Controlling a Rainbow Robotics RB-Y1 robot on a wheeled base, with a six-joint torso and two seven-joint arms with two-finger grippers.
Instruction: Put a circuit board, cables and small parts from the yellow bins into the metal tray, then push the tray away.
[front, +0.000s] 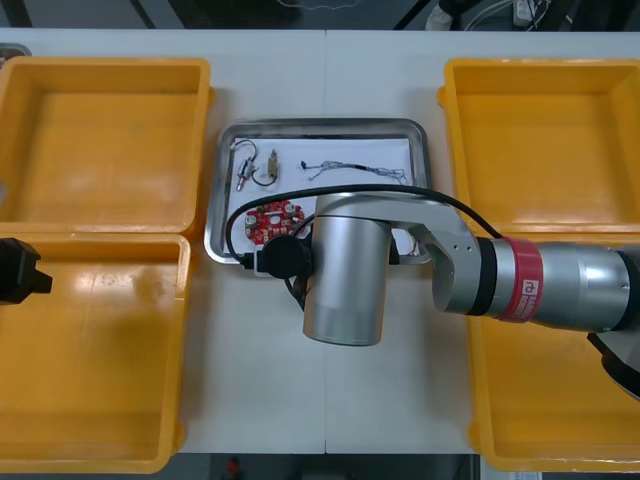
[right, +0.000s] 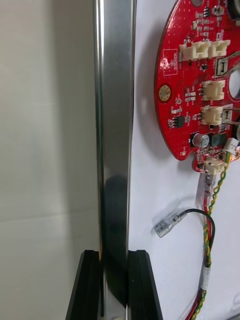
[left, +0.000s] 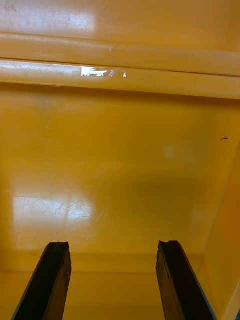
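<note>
Metal tray (front: 425, 140) is sitting mid-table toward 12 o'clock, with the yellow bins (front: 195, 110) flanking it at 9 and 3.

Loading is looking finished:
- Circuit board (front: 270, 222) is lying at the tray's 7 o'clock corner.
- Small metal parts (front: 255, 168) are resting at its 10 o'clock.
- Twisted blue and white cable (front: 355, 170) is stretching toward 1 o'clock.
- Red and yellow cable (right: 212, 210) is trailing off the board in the right wrist view, with a black cable (right: 195, 212) ending in a metal tip just beside it.
- All four bins are showing bare floors, so nothing seems to be waiting for pickup.

Right gripper (right: 114, 256) is reaching in from 3 o'clock and working at the tray's 6 o'clock rim. Its fingers (right: 90, 280) are straddling that rim, one on the table (front: 270, 380) side and one inside the tray. They are closed to the rim's width, so by the look of it they are clamping it. The board is lying near the inner finger but apart from it.

Left gripper (left: 112, 247) is hanging idle at 8 o'clock over the near left bin, fingers standing wide apart and holding nothing.

Judging from this, only the push toward 12 o'clock is remaining, and the hold on the rim is reading as the setup for it. The rim is thin and shiny, so slipping is the thing worth watching, along with loose cables shifting as the tray goes.
</note>
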